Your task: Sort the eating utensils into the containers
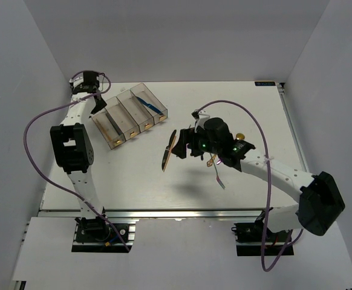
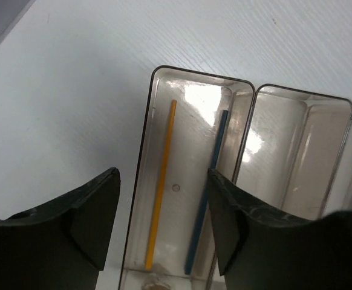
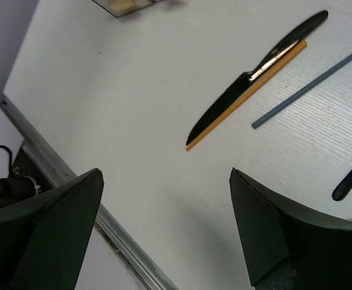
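Note:
The containers (image 1: pixel 130 116), four joined clear bins with yellow tags, stand at the back left. My left gripper (image 1: pixel 90 84) is open and empty over the leftmost bin (image 2: pixel 141 181), which holds an orange chopstick (image 2: pixel 162 187) and a blue chopstick (image 2: pixel 215 151); the jaws (image 2: pixel 164 175) straddle that bin. A blue knife (image 1: pixel 146 101) lies in the rightmost bin. My right gripper (image 1: pixel 185 145) is open and empty (image 3: pixel 164 181) above bare table. Just beyond it lie a black knife (image 3: pixel 257 69) on a wooden chopstick (image 3: pixel 248 90), a grey-blue chopstick (image 3: pixel 312 84) and a black spoon handle (image 3: pixel 351 178).
More cutlery lies under the right arm: a gold fork (image 1: pixel 210 160), a purple-gold spoon (image 1: pixel 219 179) and a gold piece (image 1: pixel 239 136). The table's metal front rail (image 3: pixel 73 187) runs well clear of the right gripper. Grey walls enclose the table.

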